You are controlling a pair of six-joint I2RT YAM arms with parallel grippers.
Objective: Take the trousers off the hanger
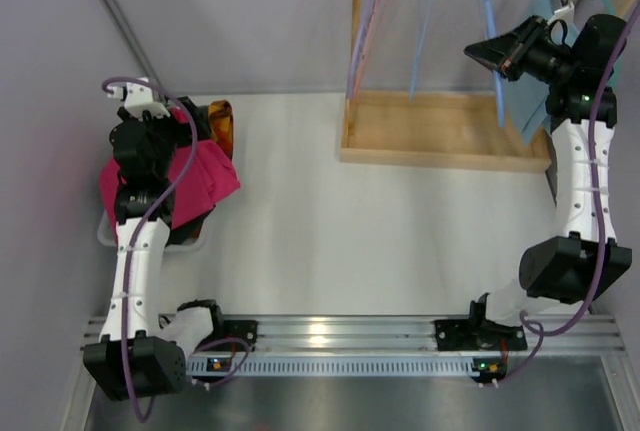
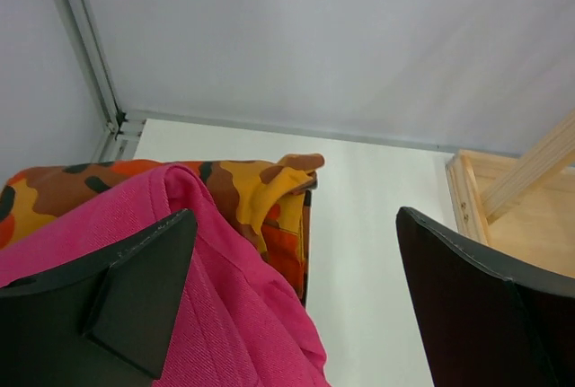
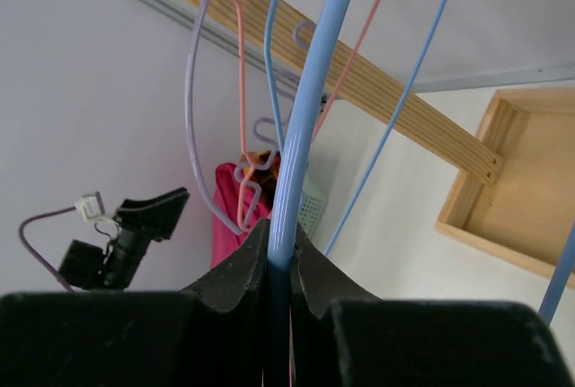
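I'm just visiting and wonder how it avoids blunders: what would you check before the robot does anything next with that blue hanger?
1. Right hand gripping the blue hanger: ok, its fingers are pinched shut on it.
2. Left hand free to help: ok, it is open and holds nothing, above the pink cloth.
3. Trousers on the held hanger: cannot tell. A teal cloth hangs behind the right arm, but what it hangs from is hidden.
4. Room around the hanger: not ok, the purple hanger and pink hanger hang close beside it.
5. Rack standing on the table: ok.
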